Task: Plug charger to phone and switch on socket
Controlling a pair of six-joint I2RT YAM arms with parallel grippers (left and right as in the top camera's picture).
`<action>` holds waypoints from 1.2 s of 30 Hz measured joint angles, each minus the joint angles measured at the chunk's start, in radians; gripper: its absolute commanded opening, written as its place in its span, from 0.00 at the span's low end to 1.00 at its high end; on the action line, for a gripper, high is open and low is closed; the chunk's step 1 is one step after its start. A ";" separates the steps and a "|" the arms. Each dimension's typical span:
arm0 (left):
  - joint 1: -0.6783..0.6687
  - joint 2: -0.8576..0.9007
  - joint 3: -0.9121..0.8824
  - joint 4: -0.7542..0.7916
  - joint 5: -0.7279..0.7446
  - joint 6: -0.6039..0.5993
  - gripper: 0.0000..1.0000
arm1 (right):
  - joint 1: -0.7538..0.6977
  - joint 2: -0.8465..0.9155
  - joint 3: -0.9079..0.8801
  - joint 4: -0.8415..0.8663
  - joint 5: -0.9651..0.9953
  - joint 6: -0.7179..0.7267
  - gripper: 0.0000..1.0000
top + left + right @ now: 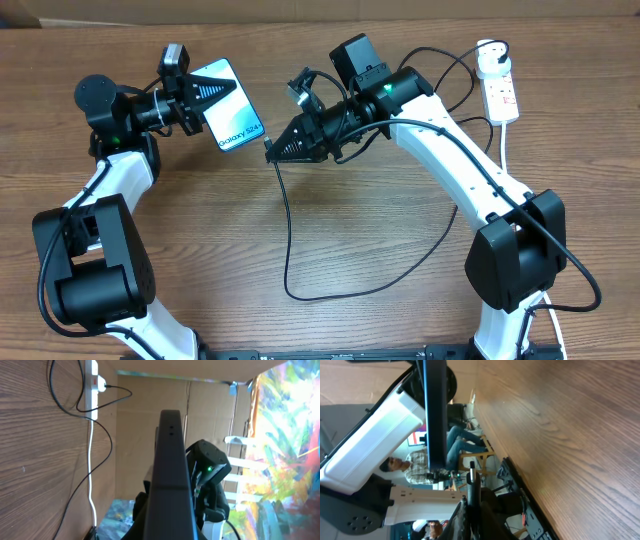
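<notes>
phone (228, 105) and charger (284, 215), held aloft
my left gripper (196, 100) clamps the phone; my right gripper (274, 149) pinches the charger tip beside it.

Seen edge-on, the phone (171, 475) is a slim dark bar rising up the middle, with two small holes near its top end. The wooden surface (35, 460) fills the left side. Up in that corner lies the white socket (91, 400), a red switch (93, 381) showing on it and a plug (100, 383) seated in it. From there the thin black charger (120, 388) cable loops away over the wood. The strip's white cord (91, 470) runs down the frame. Behind the phone sits the right arm (212, 467), black, with a green light glowing. Brown cardboard (140, 435) and a brightly painted cloth (285, 435) stand at the back
</notes>
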 measured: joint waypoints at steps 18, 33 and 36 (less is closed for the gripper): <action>0.000 0.000 0.000 0.000 0.000 -0.003 0.04 | 0.068 0.000 0.000 -0.003 -0.037 -0.049 0.04; -0.002 0.000 0.000 0.000 0.002 -0.003 0.04 | 0.072 0.000 0.000 0.046 -0.037 -0.049 0.04; -0.002 0.000 0.000 0.000 0.002 -0.003 0.04 | 0.072 0.000 0.000 0.048 -0.036 -0.049 0.04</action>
